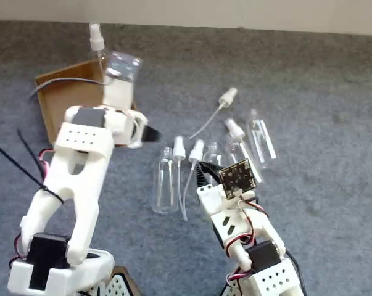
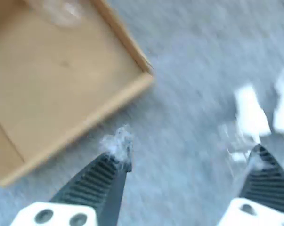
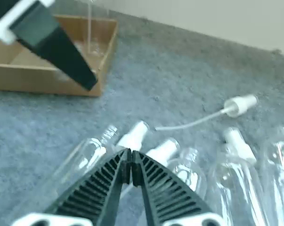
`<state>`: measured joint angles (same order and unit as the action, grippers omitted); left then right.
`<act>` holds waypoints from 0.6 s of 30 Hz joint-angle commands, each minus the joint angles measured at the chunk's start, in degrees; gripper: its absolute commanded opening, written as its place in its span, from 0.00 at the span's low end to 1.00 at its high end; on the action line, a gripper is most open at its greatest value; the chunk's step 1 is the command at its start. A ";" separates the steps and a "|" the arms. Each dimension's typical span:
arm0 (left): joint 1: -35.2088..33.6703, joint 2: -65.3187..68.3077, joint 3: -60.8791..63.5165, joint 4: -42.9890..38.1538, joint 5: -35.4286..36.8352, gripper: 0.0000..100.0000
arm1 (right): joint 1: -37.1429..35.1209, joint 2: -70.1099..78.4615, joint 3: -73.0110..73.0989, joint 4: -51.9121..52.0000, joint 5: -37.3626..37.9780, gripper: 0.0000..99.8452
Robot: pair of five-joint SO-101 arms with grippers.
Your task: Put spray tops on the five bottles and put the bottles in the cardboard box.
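The left hand (image 2: 191, 155) is released and empty, hovering just beside the cardboard box (image 1: 56, 102) at the upper left, where one capped bottle (image 1: 99, 46) stands upright. The right hand (image 3: 131, 165) is clenched on nothing above an uncapped bottle (image 1: 166, 179) lying among others mid-frame on the carpet (image 1: 327, 203).

Grey carpet (image 1: 334, 92) meets a pale wall (image 1: 235, 12) along the far edge.
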<state>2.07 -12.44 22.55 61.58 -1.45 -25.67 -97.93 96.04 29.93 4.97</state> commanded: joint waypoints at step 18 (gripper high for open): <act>13.05 -2.68 13.76 3.96 10.46 0.33 | 2.42 -0.22 5.93 2.59 0.26 0.00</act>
<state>14.02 -12.62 33.98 69.41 8.40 -24.00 -97.93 96.04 32.31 4.97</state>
